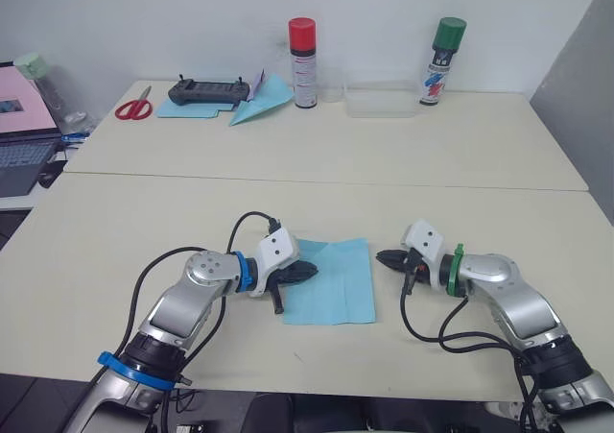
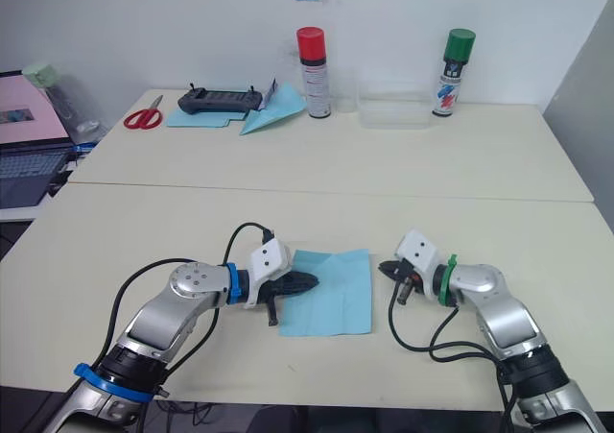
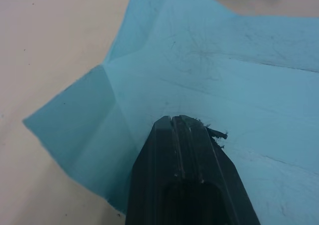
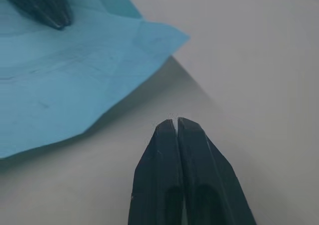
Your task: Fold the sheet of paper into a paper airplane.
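Light-blue and creased, the sheet of paper (image 1: 333, 281) lies flat on the near part of the cream desk (image 1: 144, 212), between the two arms. Going from the left, a laptop (image 1: 21, 135) sits at the far left edge, then red-handled scissors (image 1: 133, 106), a dark handheld controller (image 1: 208, 91) resting on a flat turquoise sheet (image 1: 187, 108), and a blue paper dart (image 1: 262, 101) just beside it. Closer in, the left pincer (image 1: 305, 272) reaches over the paper's left edge, its black fingers pressed together with the tips resting on the sheet; the left wrist view shows the joined tips (image 3: 180, 127) on the paper near a crease, with the nearby corner lifting slightly off the desk. Behind, a red-capped spray can (image 1: 303, 62) stands upright, with a clear plastic tray (image 1: 382, 100) and a green-capped spray can (image 1: 440, 61) further right along the wall. The right pincer (image 1: 384, 258) hovers just beside the paper's right edge, not touching it, its fingers closed tight against each other with nothing between them, as the right wrist view shows (image 4: 177, 127).
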`<move>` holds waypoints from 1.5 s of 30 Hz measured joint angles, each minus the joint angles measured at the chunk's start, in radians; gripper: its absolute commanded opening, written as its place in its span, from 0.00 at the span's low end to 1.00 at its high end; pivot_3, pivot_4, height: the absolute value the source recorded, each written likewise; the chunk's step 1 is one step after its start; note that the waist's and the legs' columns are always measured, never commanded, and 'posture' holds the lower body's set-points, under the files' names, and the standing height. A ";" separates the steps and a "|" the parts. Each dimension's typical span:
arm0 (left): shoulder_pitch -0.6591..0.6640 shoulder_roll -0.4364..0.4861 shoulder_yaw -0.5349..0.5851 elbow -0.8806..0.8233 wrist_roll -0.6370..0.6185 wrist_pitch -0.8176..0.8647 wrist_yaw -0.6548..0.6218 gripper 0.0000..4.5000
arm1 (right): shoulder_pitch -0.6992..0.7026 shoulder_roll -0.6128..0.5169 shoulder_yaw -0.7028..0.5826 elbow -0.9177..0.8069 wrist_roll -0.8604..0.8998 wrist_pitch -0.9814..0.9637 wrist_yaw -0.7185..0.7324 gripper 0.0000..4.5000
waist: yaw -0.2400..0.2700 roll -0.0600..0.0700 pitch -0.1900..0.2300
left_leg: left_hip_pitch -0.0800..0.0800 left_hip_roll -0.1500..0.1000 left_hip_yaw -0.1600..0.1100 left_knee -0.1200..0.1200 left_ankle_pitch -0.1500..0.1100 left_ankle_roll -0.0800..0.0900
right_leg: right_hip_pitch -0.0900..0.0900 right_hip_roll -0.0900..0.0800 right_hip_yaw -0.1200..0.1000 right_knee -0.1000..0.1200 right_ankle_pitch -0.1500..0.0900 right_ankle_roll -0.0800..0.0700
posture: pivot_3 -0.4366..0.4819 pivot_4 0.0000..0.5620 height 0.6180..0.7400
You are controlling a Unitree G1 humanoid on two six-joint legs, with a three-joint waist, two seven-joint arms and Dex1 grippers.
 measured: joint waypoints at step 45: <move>0.166 0.165 0.252 -0.271 -0.188 0.406 0.079 0.00 | -0.216 0.321 0.182 0.280 0.045 0.069 0.066 0.01 | -0.038 -0.005 -0.004 | 0.005 0.007 0.001 -0.002 0.000 0.000 | 0.000 0.004 -0.001 0.001 -0.003 -0.009 | 0.48 0.27 1.00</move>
